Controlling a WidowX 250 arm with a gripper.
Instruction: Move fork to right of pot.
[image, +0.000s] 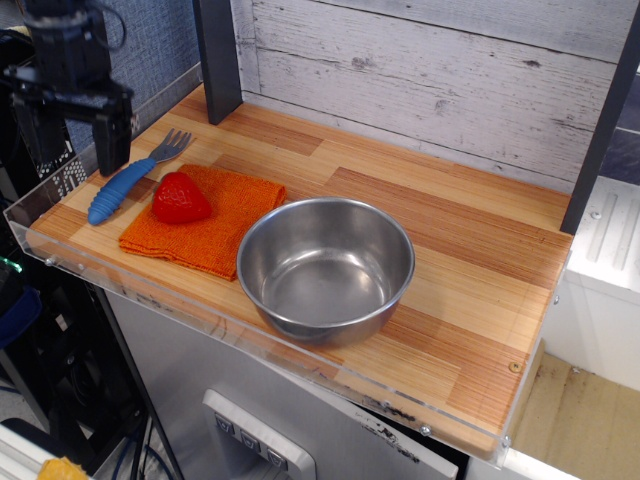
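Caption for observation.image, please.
Open gripper hovers left of the blue fork; strawberry on orange cloth beside the pot.

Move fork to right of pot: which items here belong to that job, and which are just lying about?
Job:
- fork, left of the cloth
- pot, empty
- pincer, open, near the fork handle

Lying about:
- red strawberry on the orange cloth
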